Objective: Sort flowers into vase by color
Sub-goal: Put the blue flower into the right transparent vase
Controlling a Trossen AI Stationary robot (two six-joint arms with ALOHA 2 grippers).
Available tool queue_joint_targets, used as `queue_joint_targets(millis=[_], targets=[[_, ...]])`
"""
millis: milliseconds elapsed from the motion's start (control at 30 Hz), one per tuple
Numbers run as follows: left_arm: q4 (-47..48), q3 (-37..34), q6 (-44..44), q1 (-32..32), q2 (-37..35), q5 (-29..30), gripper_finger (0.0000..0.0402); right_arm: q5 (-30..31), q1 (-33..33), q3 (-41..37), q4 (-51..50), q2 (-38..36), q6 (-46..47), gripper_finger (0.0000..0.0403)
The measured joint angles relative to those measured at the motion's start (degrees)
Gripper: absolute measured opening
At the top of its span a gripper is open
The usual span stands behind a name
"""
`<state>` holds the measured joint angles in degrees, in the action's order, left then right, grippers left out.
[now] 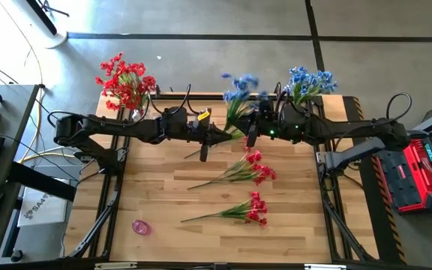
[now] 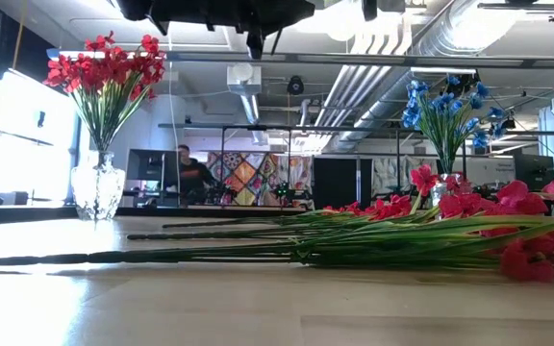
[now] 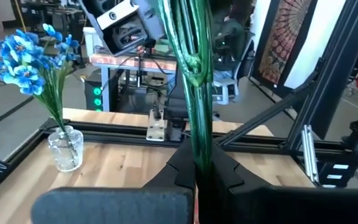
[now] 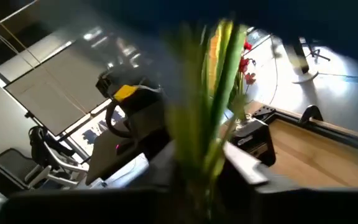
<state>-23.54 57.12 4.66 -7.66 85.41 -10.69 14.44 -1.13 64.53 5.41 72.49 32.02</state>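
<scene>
High view, blue spray (image 1: 238, 84): 12 o'clock, both claws on stem.
Left claw (image 3: 199, 163): clamped on stem.
Right claw (image 1: 250, 135): narrowed round stem.

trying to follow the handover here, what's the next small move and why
Probably the left gripper should let go. It is shut on the blue flower's stems, and the right gripper seems to be closing on the same bunch mid-air. Once released, the right arm could carry it to the vase of blue flowers.
</scene>
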Motion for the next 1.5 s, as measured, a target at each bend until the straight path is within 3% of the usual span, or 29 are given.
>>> queue_joint_targets(millis=[100, 300, 567, 867, 1100, 1300, 1500], targets=[[0.32, 0.00, 1.84, -0.01, 0.00, -0.18, 0.0001, 0.02, -0.02, 0.00, -0.29, -0.04, -1.19, 0.0014], [4.64, -0.02, 4.24, -0.48, 0.00, -0.41, 0.0029, 2.31, -0.28, 0.00, -5.07, -0.19, -0.33, 0.0004], [14.35, -0.04, 8.65, -2.86, -0.18, 0.13, 0.0087, 11.19, -0.28, 0.00, -17.85, -3.59, 1.52, 0.0001], [18.60, -0.07, 4.62, -4.39, -5.73, 4.22, 0.0079, 21.48, 0.59, -0.78, -34.06, -8.52, 6.75, 0.0000], [25.49, -0.46, 0.77, -6.36, -11.43, 5.03, 0.0063, 25.42, 2.83, -10.10, -31.55, -13.57, 11.86, 0.0000], [23.45, -5.83, 2.40, -7.02, -14.49, 4.99, 0.0062, 27.68, 3.54, -16.86, -28.71, -18.21, 12.97, 0.0000], [18.90, -11.57, 5.64, -6.99, -16.56, 5.09, 0.0062, 31.42, 3.54, -18.18, -29.40, -21.80, 0.49, 0.0000]])
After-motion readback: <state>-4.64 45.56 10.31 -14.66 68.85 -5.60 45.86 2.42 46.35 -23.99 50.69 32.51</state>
